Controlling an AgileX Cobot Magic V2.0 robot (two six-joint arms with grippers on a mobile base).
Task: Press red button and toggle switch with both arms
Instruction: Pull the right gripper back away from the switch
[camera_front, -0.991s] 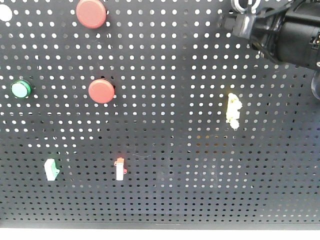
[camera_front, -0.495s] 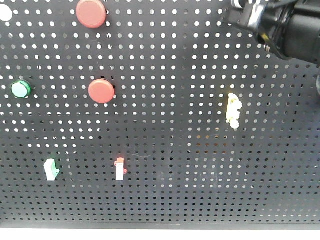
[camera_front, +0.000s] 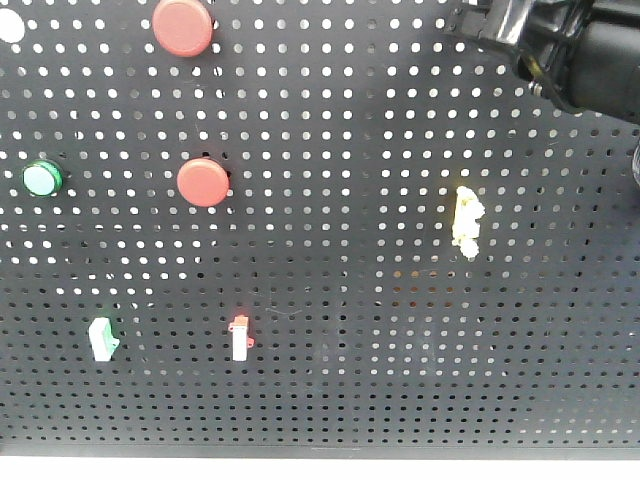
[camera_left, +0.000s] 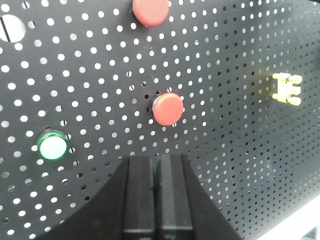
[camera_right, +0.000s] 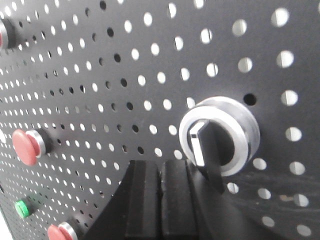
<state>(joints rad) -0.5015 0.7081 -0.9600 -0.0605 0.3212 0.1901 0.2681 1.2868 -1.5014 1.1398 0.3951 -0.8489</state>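
Note:
Two red buttons are on the black pegboard (camera_front: 350, 330): an upper one (camera_front: 182, 27) and a lower one (camera_front: 203, 182). In the left wrist view my left gripper (camera_left: 156, 161) is shut and empty, just below the lower red button (camera_left: 167, 108), apart from it. In the right wrist view the toggle switch (camera_right: 220, 135), a silver ring with a black stub lever, sits just up and right of my shut, empty right gripper (camera_right: 160, 165); contact is unclear. My glossy black right arm (camera_front: 580, 55) fills the front view's top right corner and hides the switch there.
A green button (camera_front: 42, 179) is at the left. A yellow lever (camera_front: 467, 220) sits below the right arm. A white lever with a green base (camera_front: 102, 338) and one with a red base (camera_front: 240, 338) are lower down.
The right arm has moved up and a little to the right at the board's top right corner. The switch's silver ring, seen earlier in the front view, no longer shows there.

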